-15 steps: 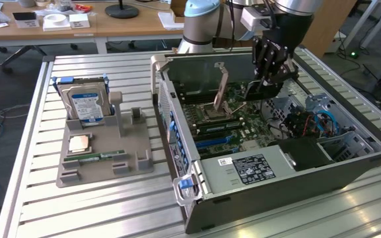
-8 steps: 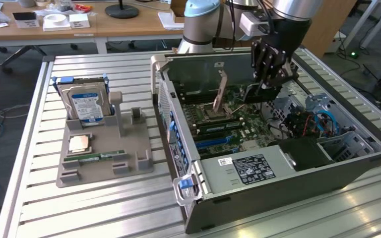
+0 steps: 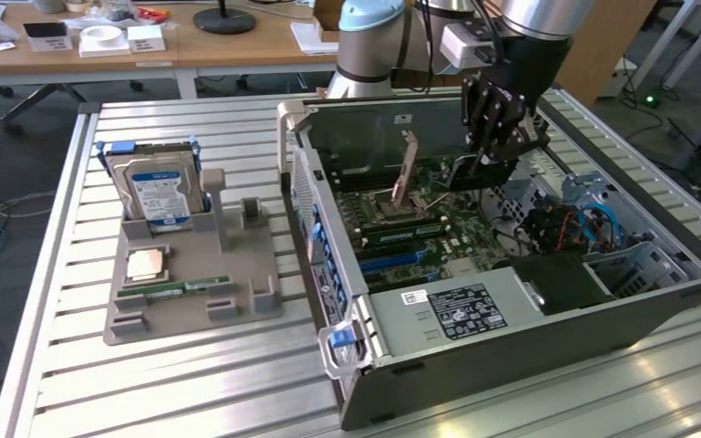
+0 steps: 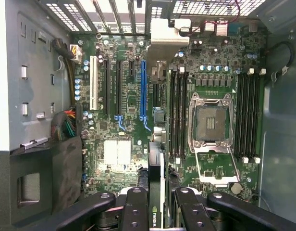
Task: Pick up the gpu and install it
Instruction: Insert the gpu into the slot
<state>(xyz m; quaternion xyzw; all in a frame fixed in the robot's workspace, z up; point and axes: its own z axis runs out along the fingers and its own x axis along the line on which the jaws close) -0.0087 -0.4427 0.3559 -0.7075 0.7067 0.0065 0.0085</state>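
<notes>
My gripper hangs inside the open computer case, above the motherboard. It is shut on the gpu, a dark flat card held on edge under the fingers. In the wrist view the gpu shows edge-on between the two black fingers, with a green logo near the gripper. The card runs toward the rear vents, and its metal bracket is at the far end. It hovers just beside the long blue slot, between that slot and the memory slots.
The empty processor socket lies beside the memory slots. Outside the case, on the exterior view's left, a grey holder carries a blue-labelled hard drive, a processor chip and a green memory stick. Case walls close in around the gripper.
</notes>
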